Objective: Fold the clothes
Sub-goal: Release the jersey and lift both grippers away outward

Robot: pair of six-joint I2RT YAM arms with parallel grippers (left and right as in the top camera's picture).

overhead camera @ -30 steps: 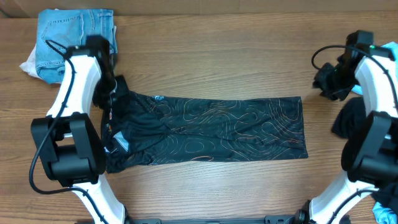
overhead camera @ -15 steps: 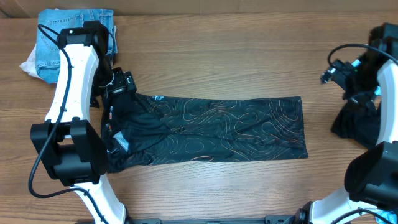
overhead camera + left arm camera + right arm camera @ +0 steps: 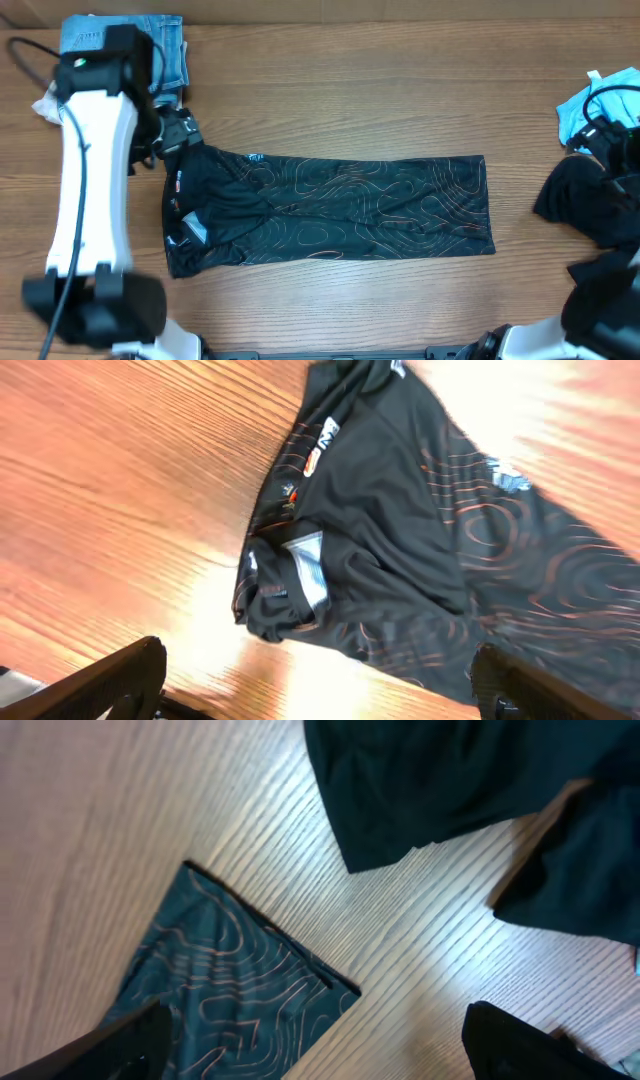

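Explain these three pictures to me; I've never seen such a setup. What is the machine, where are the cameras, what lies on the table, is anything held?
It is a robot with two arms at a wooden table, each ending in a two-finger gripper. The overhead picture looks straight down; the white left arm shows at its left. The other two come from cameras on the wrists, so the dark shapes in their bottom corners are each gripper's own fingers. A black jersey with thin tan lines lies in a long strip mid-table. Folded denim sits at the far left corner, and a plainer black garment lies crumpled at the right. The left gripper and the right gripper are both open and hold nothing.
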